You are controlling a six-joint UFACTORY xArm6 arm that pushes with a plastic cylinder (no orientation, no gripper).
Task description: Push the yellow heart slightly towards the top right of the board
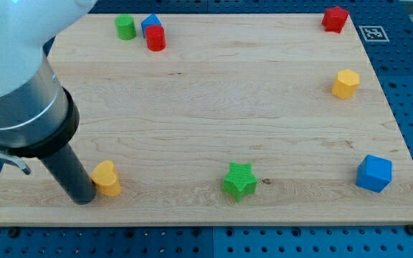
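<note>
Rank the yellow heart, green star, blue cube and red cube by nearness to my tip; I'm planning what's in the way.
From my tip:
1. yellow heart, touching, on its right
2. green star, bottom middle
3. blue cube, bottom right
4. red cube, top right corner

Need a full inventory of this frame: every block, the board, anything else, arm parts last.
yellow heart block: 1, yellow, near the view's bottom left
green star block: 1, green, bottom centre
blue cube block: 1, blue, bottom right
yellow hexagonal block: 1, yellow, right edge, upper half
red block: 1, red, top right corner, shape unclear
green cylinder block: 1, green, top left
blue block: 1, blue, top left, right of the green cylinder, shape unclear
red cylinder block: 1, red, in front of the blue block
wooden board: 1, light wood, fills the view
black-and-white marker tag: 1, beyond the board's top right corner
my tip: 1, dark rod end, against the yellow heart's left side
</note>
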